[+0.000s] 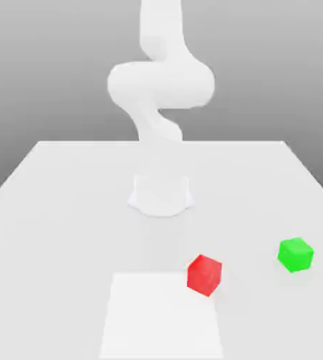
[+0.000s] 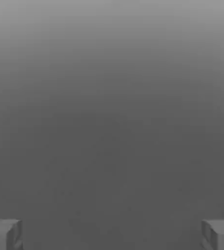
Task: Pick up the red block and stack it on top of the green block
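The red block (image 1: pixel 205 274) sits on the white table (image 1: pixel 65 204), near the front, with the green block (image 1: pixel 295 254) well apart from it toward the exterior view's right. Neither is touched. The arm (image 1: pixel 160 88) rises behind them. In the hand view the gripper (image 2: pixel 112 234) stands wide open and empty, one fingertip (image 2: pixel 4 234) at each side. The block looks light, stiff and smooth, so it may slip if pinched at a corner; I would take it by two opposite flat faces, squarely, around its middle
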### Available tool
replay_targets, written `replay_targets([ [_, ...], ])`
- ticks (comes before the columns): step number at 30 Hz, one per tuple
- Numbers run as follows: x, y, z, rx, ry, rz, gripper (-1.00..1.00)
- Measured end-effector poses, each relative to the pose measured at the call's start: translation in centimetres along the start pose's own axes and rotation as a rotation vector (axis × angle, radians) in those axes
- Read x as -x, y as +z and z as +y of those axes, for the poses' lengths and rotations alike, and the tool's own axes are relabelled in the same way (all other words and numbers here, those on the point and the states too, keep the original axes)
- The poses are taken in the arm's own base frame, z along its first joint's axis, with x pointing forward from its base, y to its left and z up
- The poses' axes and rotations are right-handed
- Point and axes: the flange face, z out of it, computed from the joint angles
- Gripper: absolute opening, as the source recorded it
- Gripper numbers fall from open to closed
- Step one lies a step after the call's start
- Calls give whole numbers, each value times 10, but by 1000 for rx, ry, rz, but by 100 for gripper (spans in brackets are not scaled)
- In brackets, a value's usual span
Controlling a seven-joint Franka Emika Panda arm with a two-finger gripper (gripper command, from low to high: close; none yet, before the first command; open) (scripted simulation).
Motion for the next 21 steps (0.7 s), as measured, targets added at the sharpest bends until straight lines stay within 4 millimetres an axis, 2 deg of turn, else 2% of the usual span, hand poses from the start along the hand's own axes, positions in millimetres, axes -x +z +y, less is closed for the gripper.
replay_targets([
  [5,53,121,17,80,-210,-174,0],
  [8,97,181,35,120,-339,-281,0],
  [11,148,233,62,155,-474,-395,0],
  [14,207,275,97,185,-620,-520,0],
  [17,271,308,143,212,-775,-656,0],
  [19,297,326,161,217,-825,-698,0],
  [21,309,340,172,218,-836,-708,0],
])
